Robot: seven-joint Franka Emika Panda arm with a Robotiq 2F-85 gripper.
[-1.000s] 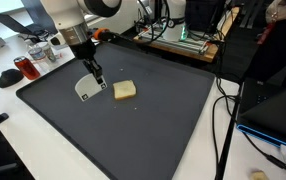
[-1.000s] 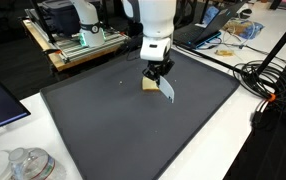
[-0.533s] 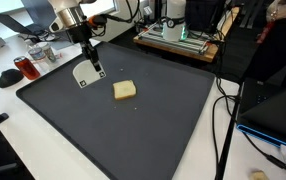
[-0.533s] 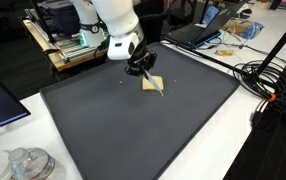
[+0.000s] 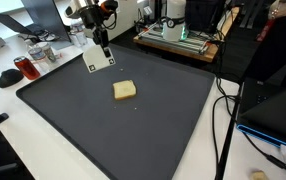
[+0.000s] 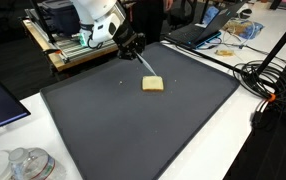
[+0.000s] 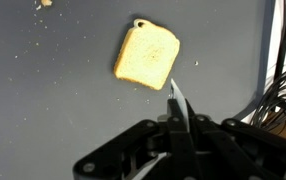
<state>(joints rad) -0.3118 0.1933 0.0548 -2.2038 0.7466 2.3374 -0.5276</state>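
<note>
A slice of toast (image 5: 125, 90) (image 6: 153, 84) lies flat near the middle of a dark grey mat (image 5: 103, 135) (image 6: 133, 130). My gripper (image 5: 101, 42) (image 6: 133, 47) hangs above the mat's far edge, shut on the handle of a small white spatula (image 5: 98, 61) (image 6: 149, 66). The spatula's blade is lifted off the mat, apart from the toast. In the wrist view the toast (image 7: 146, 56) sits ahead of the gripper (image 7: 173, 128), and the spatula (image 7: 175, 100) shows edge-on between the closed jaws.
A red cup (image 5: 23, 68) and a glass jar (image 5: 41, 52) stand off the mat's corner. A wooden stand with electronics (image 5: 183, 40) is behind the mat. Cables (image 6: 273, 80) lie beside it. A glass lid (image 6: 28, 163) is near the front. Crumbs (image 7: 45, 3) dot the mat.
My gripper has lifted and swung away from the toast toward the mat's far edge, carrying the spatula. The toast has stayed in place.
</note>
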